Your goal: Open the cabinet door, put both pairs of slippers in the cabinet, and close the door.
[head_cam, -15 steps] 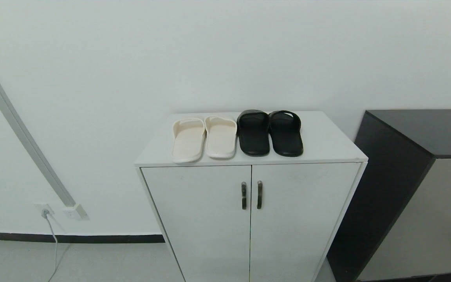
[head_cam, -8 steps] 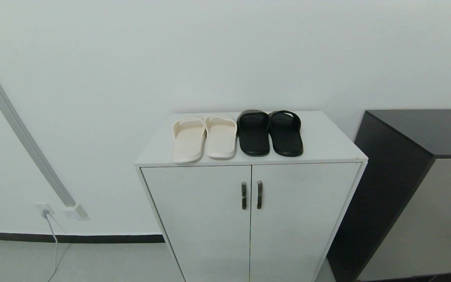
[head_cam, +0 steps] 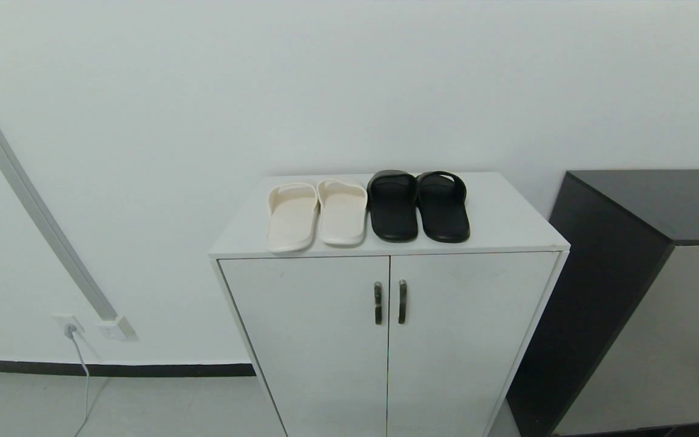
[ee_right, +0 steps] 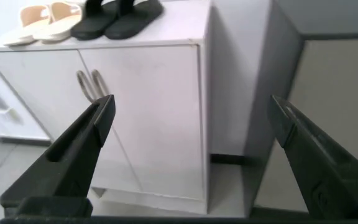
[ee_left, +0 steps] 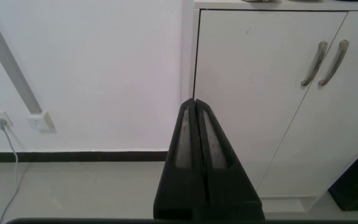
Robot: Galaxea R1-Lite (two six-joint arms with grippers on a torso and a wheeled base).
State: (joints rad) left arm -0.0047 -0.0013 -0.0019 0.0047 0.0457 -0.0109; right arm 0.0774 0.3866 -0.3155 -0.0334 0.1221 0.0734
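White cabinet point(head_cam: 510, 227): where is it from the grippers?
– Ahead of both. Its doors point(head_cam: 313, 340) are shut, with the handles point(head_cam: 378, 302) side by side at the seam.
– And the slippers?
– On the cabinet's top, past the fingertips and above the doors. The cream pair point(head_cam: 316, 215) lies just beside the black pair point(head_cam: 419, 206).
– The grippers themselves?
– The left gripper point(ee_left: 195, 102) has its fingers pressed together on nothing. The right gripper point(ee_right: 191, 102) is spread wide, the cabinet front between its fingers.

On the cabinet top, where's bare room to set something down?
The widest bare patch is on the cabinet top, between the black slippers and its right edge. A narrower strip lies left of the cream slippers. The middle is crowded: both pairs sit side by side.
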